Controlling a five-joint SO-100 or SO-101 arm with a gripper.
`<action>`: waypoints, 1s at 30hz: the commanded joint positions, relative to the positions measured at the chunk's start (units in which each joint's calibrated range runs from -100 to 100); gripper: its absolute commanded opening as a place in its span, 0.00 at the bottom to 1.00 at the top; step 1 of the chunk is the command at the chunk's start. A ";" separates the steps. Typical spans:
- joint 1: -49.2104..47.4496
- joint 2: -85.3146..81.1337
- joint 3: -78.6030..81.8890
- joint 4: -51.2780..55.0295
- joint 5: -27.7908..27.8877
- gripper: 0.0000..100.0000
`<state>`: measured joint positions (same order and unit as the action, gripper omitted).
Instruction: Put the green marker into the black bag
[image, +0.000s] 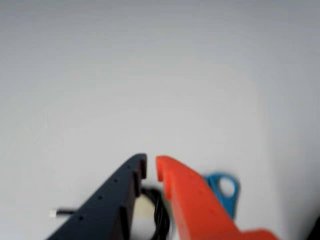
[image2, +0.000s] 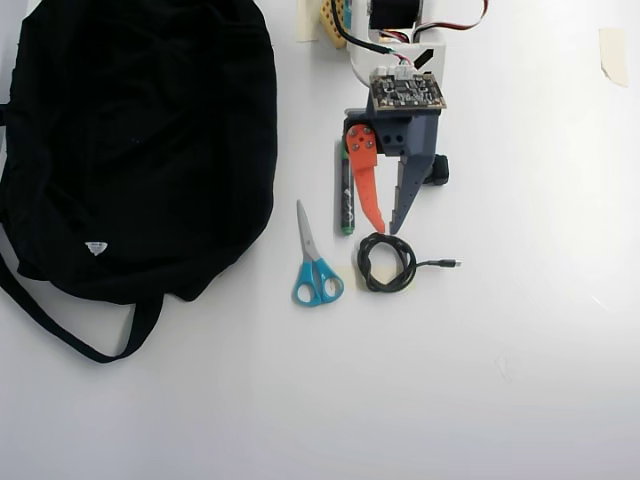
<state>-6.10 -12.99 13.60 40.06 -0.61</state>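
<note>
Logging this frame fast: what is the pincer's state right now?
Pincer: almost closed, only a narrow gap at the tips, holding nothing; the green marker lies beside it on the table.

Overhead view looks straight down from high up, arm base at top edge, whole white table (image2: 520, 380) in frame. Wrist view sits close behind the gripper (image: 151, 167), tips entering from the bottom edge, blurred. Both show blue-handled scissors (image2: 315, 268) and coiled black cable (image2: 388, 262).

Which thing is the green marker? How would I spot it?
Find the big black bag on the left of the overhead view, then look right, past the blue-handled scissors. The green marker lies beside the gripper's orange finger: a thin dark stick with green ends.
</note>
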 joint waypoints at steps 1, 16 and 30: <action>-0.41 -1.70 -2.82 7.05 -0.23 0.02; -0.18 -1.70 -5.96 27.47 -0.28 0.02; -0.33 -1.70 -6.05 40.04 -1.59 0.02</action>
<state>-6.10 -12.99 10.22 78.36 -1.15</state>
